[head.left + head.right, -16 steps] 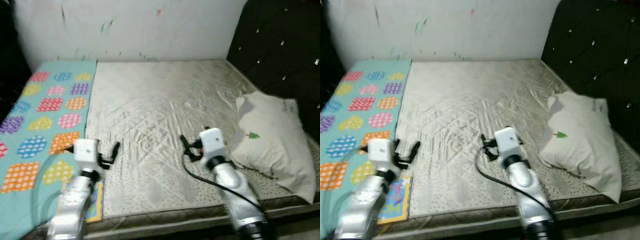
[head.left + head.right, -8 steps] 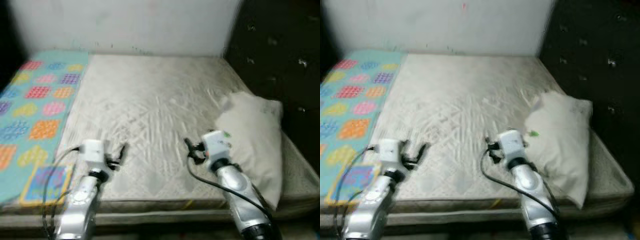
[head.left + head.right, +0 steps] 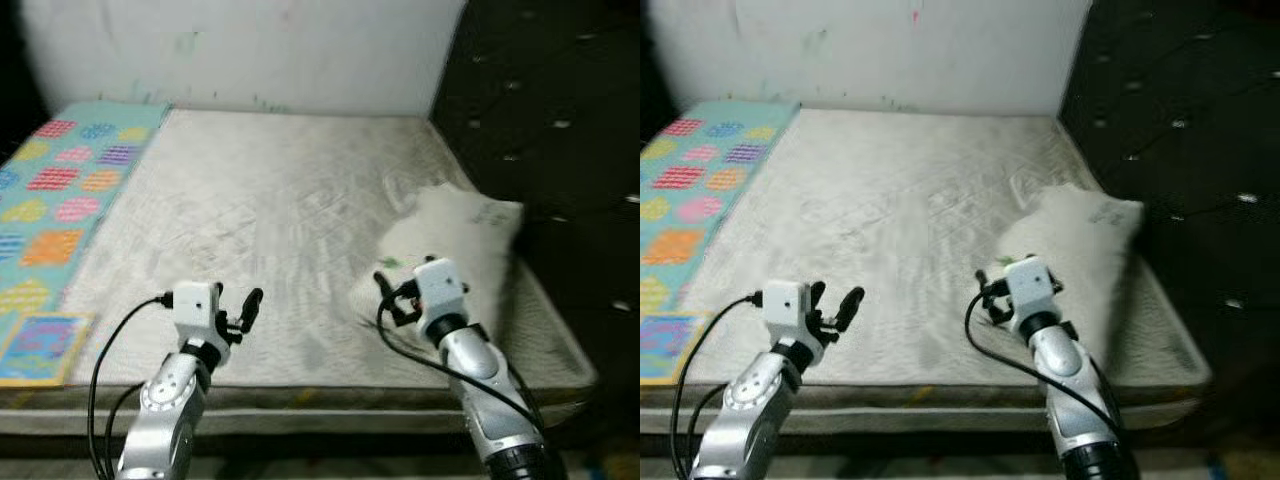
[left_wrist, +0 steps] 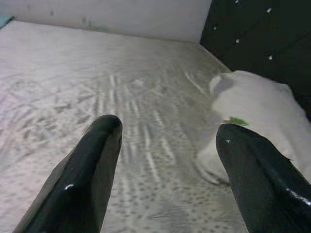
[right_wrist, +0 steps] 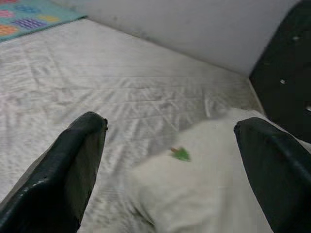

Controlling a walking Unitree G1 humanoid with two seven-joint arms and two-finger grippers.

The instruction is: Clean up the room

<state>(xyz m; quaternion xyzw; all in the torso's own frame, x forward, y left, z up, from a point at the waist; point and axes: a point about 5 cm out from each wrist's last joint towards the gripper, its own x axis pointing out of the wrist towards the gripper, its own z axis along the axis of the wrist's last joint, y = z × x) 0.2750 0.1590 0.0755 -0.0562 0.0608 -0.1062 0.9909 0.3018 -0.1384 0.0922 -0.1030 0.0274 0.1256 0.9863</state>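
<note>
Mattress [image 3: 270, 220], bare grey quilted, is my landmark; white pillow w/ green tree print [image 3: 455, 245] lies at its headboard side, untouched. Right gripper [image 3: 392, 297] just beside pillow, left gripper [image 3: 238, 308] over mattress front, both spread, empty. Tidying barely begun, I'd say.

Left pincer [image 4: 167, 160], fingers spread wide, hovers over the mattress [image 4: 97, 97] facing a white pillow [image 4: 252, 104].

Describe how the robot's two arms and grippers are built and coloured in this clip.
Both arms are silver, segmented metal. Each ends in a white boxy wrist housing carrying a gripper with two long black fingers: left gripper, right gripper. The fingers are glossy with rounded tips. A black cable loops from each wrist housing down along the arm.
</note>
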